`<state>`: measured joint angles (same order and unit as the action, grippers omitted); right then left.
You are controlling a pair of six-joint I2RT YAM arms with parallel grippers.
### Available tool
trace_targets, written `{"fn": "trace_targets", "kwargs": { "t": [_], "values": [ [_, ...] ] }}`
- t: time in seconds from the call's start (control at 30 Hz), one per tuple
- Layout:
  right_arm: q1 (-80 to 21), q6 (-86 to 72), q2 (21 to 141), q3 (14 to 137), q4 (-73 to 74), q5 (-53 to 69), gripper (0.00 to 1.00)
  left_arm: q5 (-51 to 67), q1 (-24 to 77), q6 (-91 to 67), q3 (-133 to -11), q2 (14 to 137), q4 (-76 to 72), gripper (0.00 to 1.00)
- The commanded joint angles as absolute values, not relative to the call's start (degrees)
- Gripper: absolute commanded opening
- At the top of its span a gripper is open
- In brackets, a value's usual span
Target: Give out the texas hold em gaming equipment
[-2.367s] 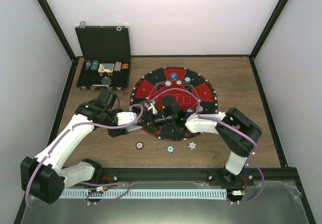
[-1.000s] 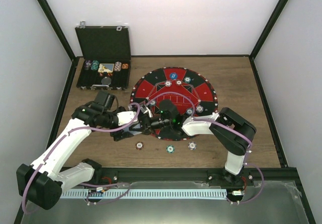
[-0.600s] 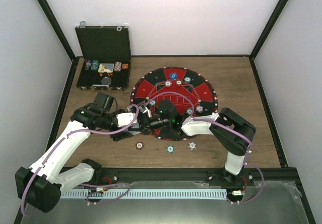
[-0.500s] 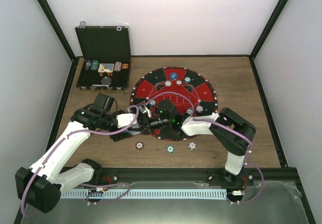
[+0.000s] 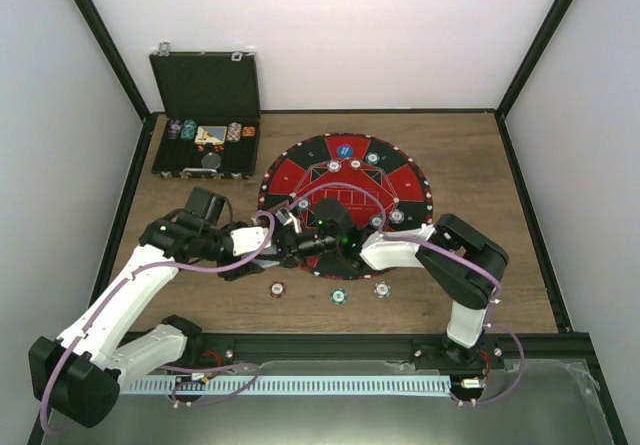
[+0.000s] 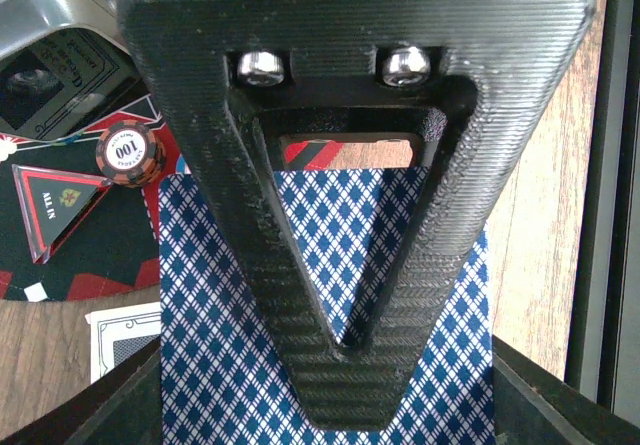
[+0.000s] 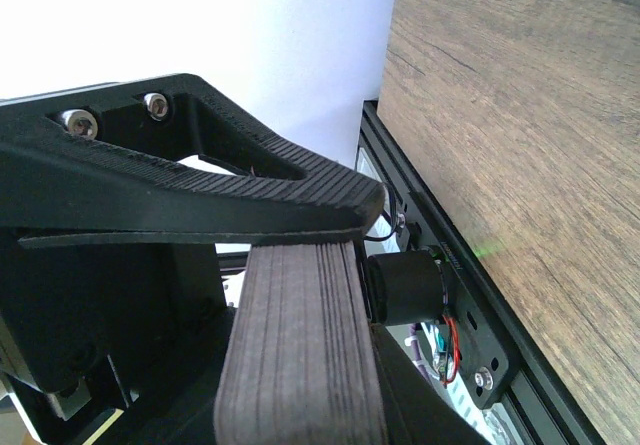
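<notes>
Left wrist view explains why the two arms huddle together. The left gripper [image 6: 350, 405] has a blue-and-white diamond-backed deck of playing cards [image 6: 220, 315] between its black ribbed jaws. The right gripper's jaw lies flat on the deck's back, so we read both grippers as clamped on that deck. We judge the step in hand to be passing the deck between the two grippers.

From the right wrist we see the right gripper [image 7: 345, 250] clenched on a thick deck of playing cards [image 7: 300, 355], seen edge-on. It is the same deck that the left gripper has, held above the near left rim of the round red-and-black poker mat [image 5: 410, 180]. That would explain why both arms meet there.

Counting from the left wrist view, we find:
- one deck, held by both grippers
- one white-bordered card [image 6: 125, 340] lying flat on the brown wooden table [image 5: 480, 165], just beside the mat
- one brown-striped chip marked 100 [image 6: 128, 152] on the mat
- one clear triangular ALL IN marker [image 6: 60, 210] near that chip

From above we count:
- three striped poker chips in a row [image 5: 339, 295] on the wood, near the mat's front edge
- one blue disc [image 5: 345, 150] on the mat's far segment
- roughly six small chips spread over the mat, too small for a firm count

One open black hinged case [image 5: 205, 85] sits at the far left with chip rows inside.
</notes>
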<state>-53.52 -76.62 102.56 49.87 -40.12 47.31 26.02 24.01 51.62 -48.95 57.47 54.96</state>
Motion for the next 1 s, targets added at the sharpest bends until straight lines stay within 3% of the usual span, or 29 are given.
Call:
{"fn": "trace_targets", "kwargs": {
  "t": [0.0, 0.43, 0.97],
  "values": [
    [-54.2, -76.6, 102.1, 52.4, -44.1, 49.3, 0.09, 27.1, 24.2, 52.9, -47.8, 57.7, 54.7, 0.64],
    [-54.5, -76.3, 102.7, 52.7, -43.6, 49.9, 0.09, 25.7, 24.2, 54.1, -46.4, 56.4, 54.0, 0.83],
    [-54.5, -75.5, 103.2, 51.7, -42.6, 50.0, 0.09, 28.0, 24.2, 56.3, -50.4, 55.4, 57.8, 0.75]
  ]
}}
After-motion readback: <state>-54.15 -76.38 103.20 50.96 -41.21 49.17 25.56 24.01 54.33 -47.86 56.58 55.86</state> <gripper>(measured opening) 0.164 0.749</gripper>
